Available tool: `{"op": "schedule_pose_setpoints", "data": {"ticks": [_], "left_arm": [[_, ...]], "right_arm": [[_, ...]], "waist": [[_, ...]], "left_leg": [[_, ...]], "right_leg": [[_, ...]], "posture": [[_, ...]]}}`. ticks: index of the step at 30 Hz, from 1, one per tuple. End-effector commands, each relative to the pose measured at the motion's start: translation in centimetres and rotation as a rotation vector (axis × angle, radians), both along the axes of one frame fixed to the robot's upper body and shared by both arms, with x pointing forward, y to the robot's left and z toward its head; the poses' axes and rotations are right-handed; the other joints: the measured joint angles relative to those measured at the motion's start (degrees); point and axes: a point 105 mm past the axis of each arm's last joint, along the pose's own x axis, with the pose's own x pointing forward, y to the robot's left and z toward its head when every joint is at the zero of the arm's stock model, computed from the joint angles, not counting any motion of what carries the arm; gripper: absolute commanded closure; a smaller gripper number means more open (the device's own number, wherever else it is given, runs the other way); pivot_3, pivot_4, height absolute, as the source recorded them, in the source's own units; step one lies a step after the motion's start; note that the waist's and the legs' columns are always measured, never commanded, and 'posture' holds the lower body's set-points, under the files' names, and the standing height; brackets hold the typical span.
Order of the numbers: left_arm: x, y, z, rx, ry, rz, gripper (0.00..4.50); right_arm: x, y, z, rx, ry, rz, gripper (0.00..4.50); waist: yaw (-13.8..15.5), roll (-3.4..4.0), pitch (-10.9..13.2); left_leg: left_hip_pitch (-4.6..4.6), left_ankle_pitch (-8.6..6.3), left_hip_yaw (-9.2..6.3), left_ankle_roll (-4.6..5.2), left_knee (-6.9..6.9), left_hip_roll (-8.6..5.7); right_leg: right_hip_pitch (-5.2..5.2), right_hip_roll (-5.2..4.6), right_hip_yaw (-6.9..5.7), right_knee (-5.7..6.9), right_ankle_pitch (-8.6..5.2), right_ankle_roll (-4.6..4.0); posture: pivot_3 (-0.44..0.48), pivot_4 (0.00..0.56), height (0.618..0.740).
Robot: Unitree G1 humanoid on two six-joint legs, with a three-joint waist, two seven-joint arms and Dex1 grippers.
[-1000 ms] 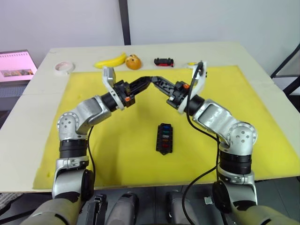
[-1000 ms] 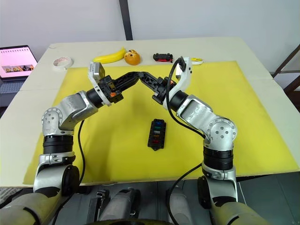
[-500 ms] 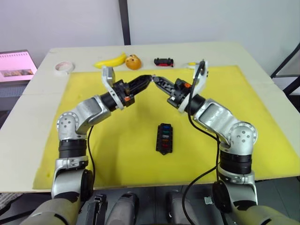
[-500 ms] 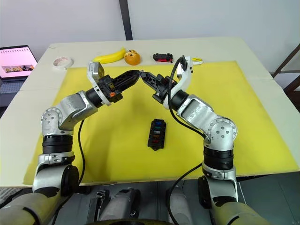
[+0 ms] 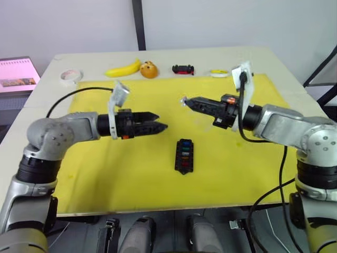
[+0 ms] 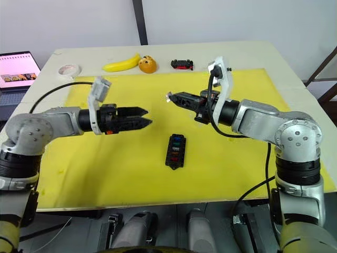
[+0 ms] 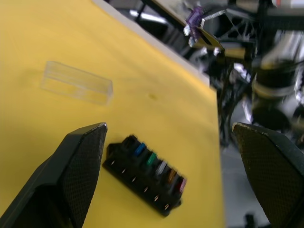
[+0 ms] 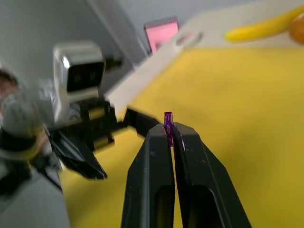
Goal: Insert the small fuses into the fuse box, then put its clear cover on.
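Note:
The black fuse box lies on the yellow mat with several coloured fuses in its slots. My right gripper hovers above the mat behind the box, shut on a tiny purple fuse that sticks out past its tips. My left gripper hangs open to the left of the box at about the same height, pointing right, with nothing between its fingers. The clear cover rests on the mat a little beyond the fuse box.
Along the far table edge lie a banana, an orange, a small black-and-red toy car, a yellow tape measure and a tape roll. A pink screen stands at far left.
The two grippers met tip to tip above the mat and have drawn apart. My left gripper has opened, and the purple fuse has passed to my right gripper.

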Motion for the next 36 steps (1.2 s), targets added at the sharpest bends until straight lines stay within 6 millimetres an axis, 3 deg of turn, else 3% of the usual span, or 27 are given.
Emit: {"op": "schedule_pose_setpoints", "data": {"ticks": [1,4,11,19,36], "left_arm": [[-0.6,-0.5,-1.9,0.193,-0.295,-0.152,0.06],[-0.3,-1.2,-3.5,0.262,-0.419,-0.212,0.06],[0.3,-2.6,-4.6,0.267,-0.515,-0.247,0.06],[0.8,-3.2,-5.0,0.265,-0.539,-0.237,0.06],[0.8,-3.7,-4.9,0.264,-0.545,-0.233,0.06]], "right_arm": [[-0.5,-0.1,-1.1,-0.278,-0.189,0.131,4.5],[0.1,-0.6,-3.3,-0.483,-0.299,0.217,4.5],[1.5,-0.6,-5.0,-0.608,-0.385,0.305,4.5],[2.6,-0.6,-5.2,-0.636,-0.414,0.303,4.5],[2.6,-0.7,-6.1,-0.659,-0.405,0.307,4.5]], "waist": [[0.07,0.03,0.02],[0.21,0.01,0.03],[0.31,-0.04,0.05],[0.32,-0.04,0.05],[0.34,-0.04,0.05]], "left_leg": [[-0.01,-0.01,0.02,0.01,0.0,-0.01],[-0.02,-0.03,0.03,0.06,0.04,0.0],[-0.06,-0.03,0.01,0.06,0.09,-0.02],[-0.07,0.02,-0.03,-0.04,0.1,-0.02],[-0.07,0.07,-0.05,-0.13,0.12,-0.04]], "right_leg": [[0.01,0.01,0.0,-0.08,0.0,0.0],[0.07,-0.02,-0.04,-0.19,0.01,0.03],[0.05,-0.15,-0.07,-0.18,0.04,0.06],[0.04,-0.14,-0.1,-0.16,0.04,0.07],[0.04,-0.16,-0.11,-0.13,0.04,0.07]], "posture": [[0.0,0.15,0.74],[0.0,0.15,0.74],[0.0,0.15,0.74],[0.0,0.15,0.74],[0.0,0.15,0.74]]}}
